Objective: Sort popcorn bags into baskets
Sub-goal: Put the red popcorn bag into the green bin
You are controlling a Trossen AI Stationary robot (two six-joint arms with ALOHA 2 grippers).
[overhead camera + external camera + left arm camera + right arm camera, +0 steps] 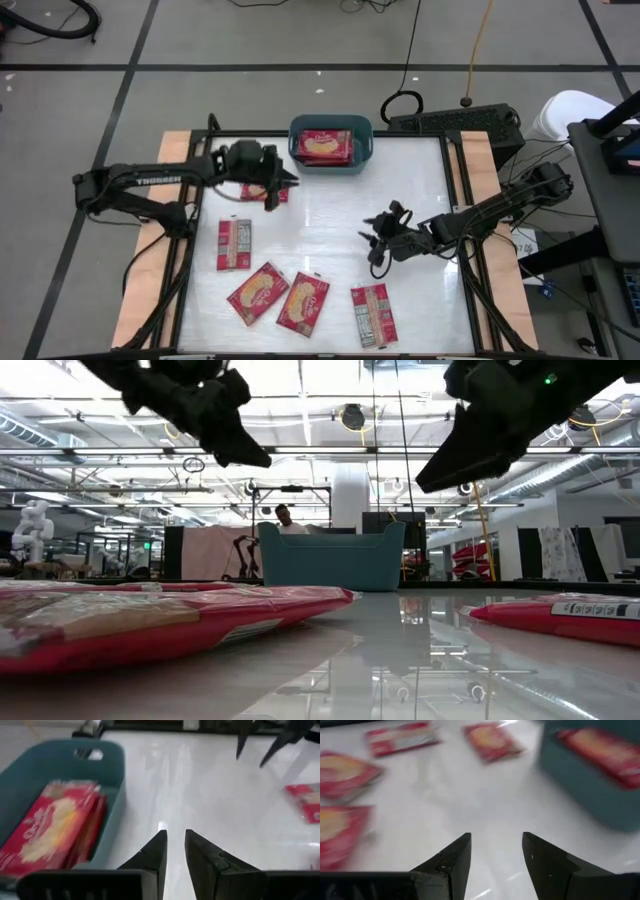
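Spanning most of the high view, the glossy white counter (320,215) looks slick, so a flat packet may skid when nudged. At its far edge the teal basket (331,142) already holds some popcorn bags (322,146); four more lie flat near the front (258,292) and one sits under the left arm. They seem light, thin and crinkly, best pinched at an edge seam. The left end effector (174,851), narrowly parted and empty, hangs beside the basket; the right end effector (496,857), wider and empty, hovers mid-counter. Nothing blocks either path.
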